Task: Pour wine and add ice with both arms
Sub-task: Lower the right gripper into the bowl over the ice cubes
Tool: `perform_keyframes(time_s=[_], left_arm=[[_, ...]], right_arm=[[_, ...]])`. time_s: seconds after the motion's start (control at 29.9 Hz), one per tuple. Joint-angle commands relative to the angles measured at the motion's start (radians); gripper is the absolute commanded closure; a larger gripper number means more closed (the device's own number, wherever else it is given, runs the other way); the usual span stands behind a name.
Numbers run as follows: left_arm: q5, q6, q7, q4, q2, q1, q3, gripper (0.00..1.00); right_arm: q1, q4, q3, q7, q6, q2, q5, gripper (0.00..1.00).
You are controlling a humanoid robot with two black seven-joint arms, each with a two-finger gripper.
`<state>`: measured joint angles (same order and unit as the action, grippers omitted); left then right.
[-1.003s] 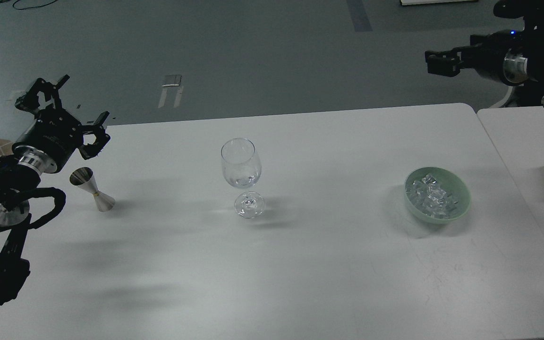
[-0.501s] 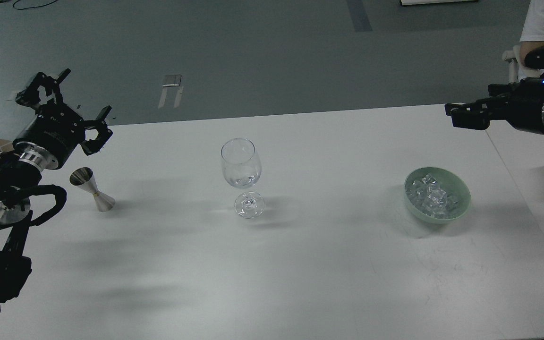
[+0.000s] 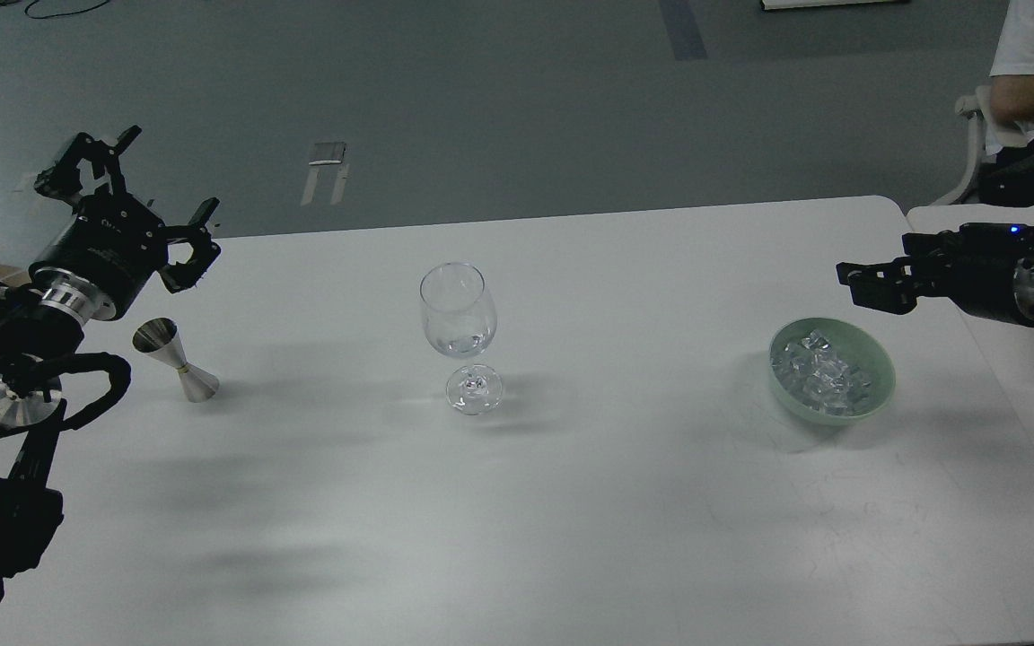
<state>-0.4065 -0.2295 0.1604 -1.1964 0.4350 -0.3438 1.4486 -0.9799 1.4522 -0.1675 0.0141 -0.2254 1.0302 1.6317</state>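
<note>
Black and spread wide, the left claw (image 3: 135, 193) hangs above a steel hourglass jigger (image 3: 176, 361). Mid-surface (image 3: 571, 502) stands a stemmed wine glass (image 3: 460, 334). Farther right, glassy ice (image 3: 820, 371) cubes fill a pale-green bowl (image 3: 876, 386); the right claw (image 3: 849, 280) hovers beside it, fingers indistinguishable.

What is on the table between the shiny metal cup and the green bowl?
Only the wine glass, in the head view; the table is otherwise bare there.
</note>
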Motion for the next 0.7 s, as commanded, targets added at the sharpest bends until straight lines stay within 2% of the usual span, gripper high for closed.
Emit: perform_keyframes(time_s=[0.0, 0.1, 0.67], left_arm=[[0.014, 0.007, 0.004, -0.002, -0.022, -0.001, 0.003, 0.02], [0.02, 0.025, 0.004, -0.009, -0.047, -0.001, -0.002, 0.02], [0.021, 0.012, 0.004, -0.015, -0.053, 0.029, -0.013, 0.02]], right_arm=[[0.047, 0.001, -0.001, 0.0, 0.055, 0.001, -0.003, 0.2], [0.09, 0.007, -0.007, -0.002, 0.063, 0.001, -0.003, 0.23], [0.139, 0.005, 0.016, 0.012, 0.054, -0.075, 0.001, 0.23]])
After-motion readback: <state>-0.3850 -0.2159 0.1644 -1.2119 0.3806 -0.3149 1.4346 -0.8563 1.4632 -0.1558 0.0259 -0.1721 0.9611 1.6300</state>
